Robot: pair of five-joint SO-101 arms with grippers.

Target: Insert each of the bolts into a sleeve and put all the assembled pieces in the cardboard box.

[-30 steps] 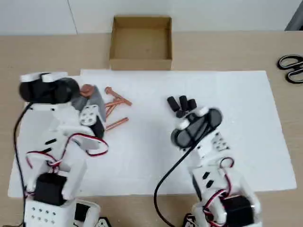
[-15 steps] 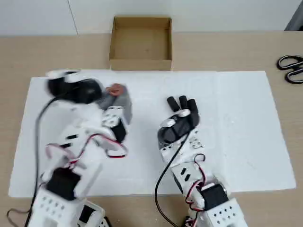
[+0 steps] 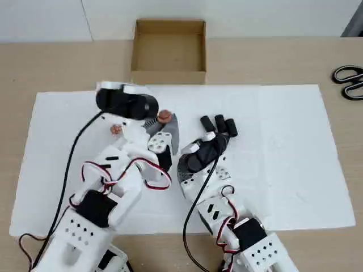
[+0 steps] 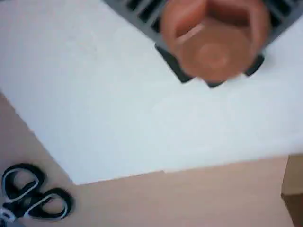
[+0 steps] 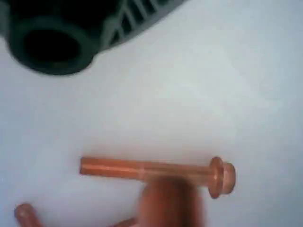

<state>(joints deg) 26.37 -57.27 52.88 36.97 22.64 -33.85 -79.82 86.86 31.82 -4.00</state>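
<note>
Left fingers [image 3: 171, 130] pressed together on a copper-coloured metal bolt [image 3: 164, 116]. One end stands clear of them, lifted off the white foam sheet [image 3: 283, 147]. I carry it raised so the shank has free room to meet a bore.

Right fingers [image 5: 135, 19] pinch a black tubular sleeve [image 5: 47, 42], as far as I judge. Its open bore shows round and dark at my wrist. I hold it near the bolt, in the gap between the arms, so the two can be lined up. They are close but not touching.

Stock: a cluster of three spare black sleeves [image 3: 218, 124] sits just beyond my right arm. A loose copper bolt [image 5: 156, 171] lies flat on the sheet below my right wrist.

The open brown cardboard box [image 3: 169, 76] sits at the far side of the desk [image 3: 85, 62], past the sheet, with no assembled piece in it yet. Black-handled scissors [image 3: 349, 82] lie far off to the right, out of the way.

Judgement: first pairing, at the alignment step. The bolt axis and bore must agree before any push, or the sleeve may twist in my grip.
</note>
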